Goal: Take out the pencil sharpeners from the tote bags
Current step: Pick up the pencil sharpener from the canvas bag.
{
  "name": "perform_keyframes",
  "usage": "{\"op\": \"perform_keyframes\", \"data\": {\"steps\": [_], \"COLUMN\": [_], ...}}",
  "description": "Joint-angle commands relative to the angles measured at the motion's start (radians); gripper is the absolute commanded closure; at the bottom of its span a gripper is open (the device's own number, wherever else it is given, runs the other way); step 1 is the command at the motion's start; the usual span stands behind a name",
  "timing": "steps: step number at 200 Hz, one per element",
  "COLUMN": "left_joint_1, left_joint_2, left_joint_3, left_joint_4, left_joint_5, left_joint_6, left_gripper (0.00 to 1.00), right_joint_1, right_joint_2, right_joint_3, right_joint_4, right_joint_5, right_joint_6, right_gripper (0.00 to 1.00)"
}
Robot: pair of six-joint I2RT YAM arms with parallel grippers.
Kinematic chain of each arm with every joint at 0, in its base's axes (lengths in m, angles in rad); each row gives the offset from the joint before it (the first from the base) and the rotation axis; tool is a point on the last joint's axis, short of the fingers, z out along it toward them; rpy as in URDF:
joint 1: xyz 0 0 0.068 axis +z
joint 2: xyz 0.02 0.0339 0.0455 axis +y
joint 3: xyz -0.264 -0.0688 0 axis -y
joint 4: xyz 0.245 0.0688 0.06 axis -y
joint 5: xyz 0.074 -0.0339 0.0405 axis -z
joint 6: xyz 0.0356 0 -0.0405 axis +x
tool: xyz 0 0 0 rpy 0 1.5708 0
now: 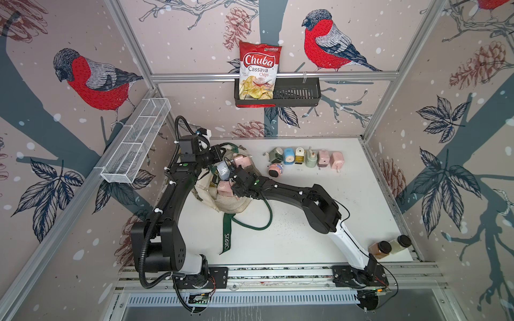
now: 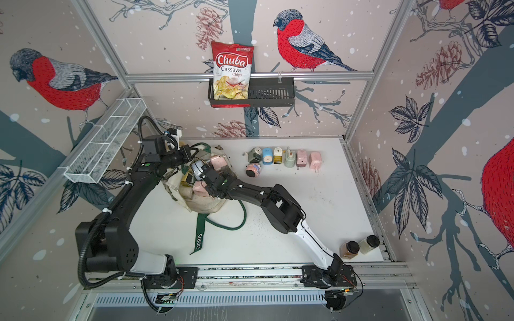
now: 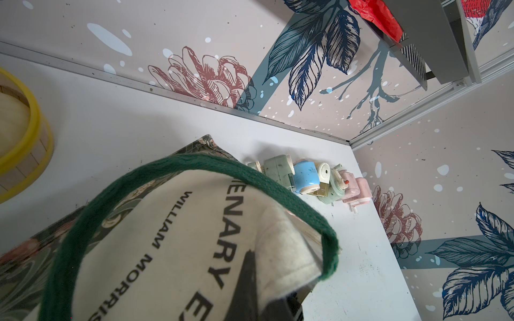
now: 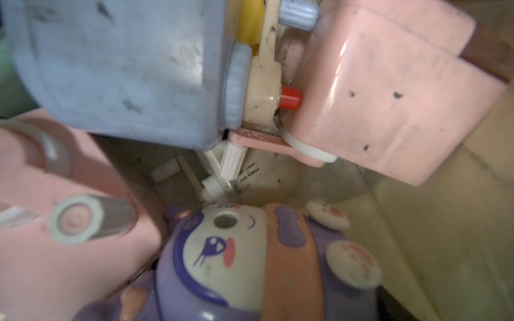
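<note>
The cream tote bag (image 1: 232,204) (image 2: 207,207) lies at the table's back left with its mouth open and its green strap (image 1: 226,239) trailing forward. My left gripper (image 1: 222,157) (image 3: 254,258) is shut on the bag's cloth rim, lifting it. My right gripper (image 1: 233,170) (image 2: 205,170) reaches into the mouth; its fingers are hidden. Close under it lies a purple panda-faced pencil sharpener (image 4: 250,264), among a grey-blue one (image 4: 125,69) and two pink ones (image 4: 375,111). Several sharpeners (image 1: 303,159) stand in a row on the table behind, with a round pink one (image 1: 276,170) in front.
Two brown-lidded jars (image 1: 389,246) stand at the table's front right corner. A chips bag (image 1: 258,72) sits in a black basket (image 1: 297,93) on the back wall. A white wire basket (image 1: 136,141) hangs on the left wall. A yellow-rimmed round container (image 3: 25,144) shows in the left wrist view.
</note>
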State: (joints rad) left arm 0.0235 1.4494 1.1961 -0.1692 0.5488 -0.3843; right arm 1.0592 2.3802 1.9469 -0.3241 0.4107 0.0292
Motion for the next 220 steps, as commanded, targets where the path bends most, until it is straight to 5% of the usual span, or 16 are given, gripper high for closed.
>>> {"op": "perform_keyframes", "data": {"steps": [1, 155, 220], "left_joint_1": [0.001, -0.003, -0.002], "left_joint_2": [-0.001, -0.002, 0.000], "left_joint_3": [0.005, 0.006, 0.006], "left_joint_4": [0.046, 0.043, 0.043], "left_joint_5": [0.013, 0.007, 0.008], "left_joint_6": [0.005, 0.006, 0.004], "left_gripper": [1.00, 1.00, 1.00], "right_joint_1": [0.017, 0.039, -0.084], "right_joint_2": [-0.050, -0.374, -0.627], "right_joint_3": [-0.020, -0.273, -0.533], "right_joint_4": [0.016, 0.095, 0.231], "right_joint_5": [-0.031, -0.060, -0.120], "right_joint_6": [0.006, 0.047, 0.179], "right_gripper": [0.18, 0.20, 0.20]}}
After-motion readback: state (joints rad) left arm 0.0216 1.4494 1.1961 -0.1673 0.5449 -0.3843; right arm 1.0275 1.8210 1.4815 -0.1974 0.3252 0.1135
